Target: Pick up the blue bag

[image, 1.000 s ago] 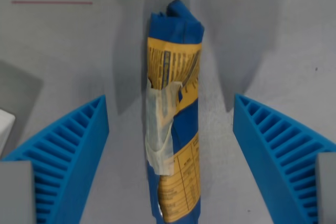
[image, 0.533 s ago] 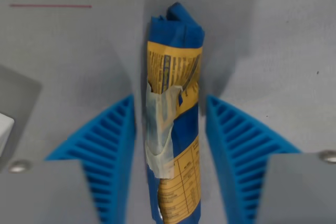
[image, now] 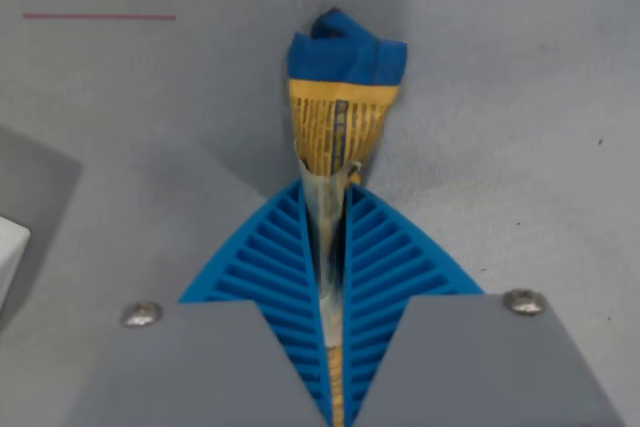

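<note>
The blue bag (image: 340, 87) is a rolled blue packet with a yellow printed label and a strip of clear tape, lying on the grey table in the middle of the wrist view. My gripper (image: 335, 247) has two blue ribbed fingers (image: 275, 267) pressed together on the bag's middle, squeezing it thin between them. The bag's top end fans out above the fingertips. Its lower part is mostly hidden between the fingers, with a sliver of yellow showing at the bottom edge.
A thin red line (image: 98, 17) is marked on the grey table (image: 520, 97) at the upper left. A white object's corner (image: 10, 247) shows at the left edge, next to a darker grey patch (image: 35, 172).
The two fingers have closed inward from wide apart to pressed onto the bag. The bag's middle is now pinched flat and its top end has puckered.
</note>
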`<state>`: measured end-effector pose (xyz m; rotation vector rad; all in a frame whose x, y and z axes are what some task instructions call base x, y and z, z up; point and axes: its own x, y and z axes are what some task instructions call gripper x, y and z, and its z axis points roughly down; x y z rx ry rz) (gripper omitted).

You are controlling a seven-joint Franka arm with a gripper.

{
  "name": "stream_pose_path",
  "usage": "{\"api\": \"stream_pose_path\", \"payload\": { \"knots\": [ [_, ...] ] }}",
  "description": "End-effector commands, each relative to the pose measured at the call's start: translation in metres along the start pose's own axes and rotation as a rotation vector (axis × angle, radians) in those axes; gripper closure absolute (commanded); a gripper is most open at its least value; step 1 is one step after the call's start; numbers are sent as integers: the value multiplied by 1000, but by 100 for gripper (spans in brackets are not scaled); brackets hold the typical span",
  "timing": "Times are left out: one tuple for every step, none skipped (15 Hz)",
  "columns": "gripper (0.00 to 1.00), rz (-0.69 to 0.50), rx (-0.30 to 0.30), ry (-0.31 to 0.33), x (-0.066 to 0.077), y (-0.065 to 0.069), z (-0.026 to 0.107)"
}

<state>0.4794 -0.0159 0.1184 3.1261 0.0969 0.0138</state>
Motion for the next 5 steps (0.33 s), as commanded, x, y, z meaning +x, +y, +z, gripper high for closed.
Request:
{"api": "stream_pose_path", "payload": {
  "knots": [
    [100,-18,71,88,-6,1,-4],
    [100,-18,71,86,-7,2,-9],
    [100,-18,71,82,-8,3,-14],
    [100,-18,71,78,-10,4,-19],
    [100,-19,71,73,-11,3,-24]
  ]
}}
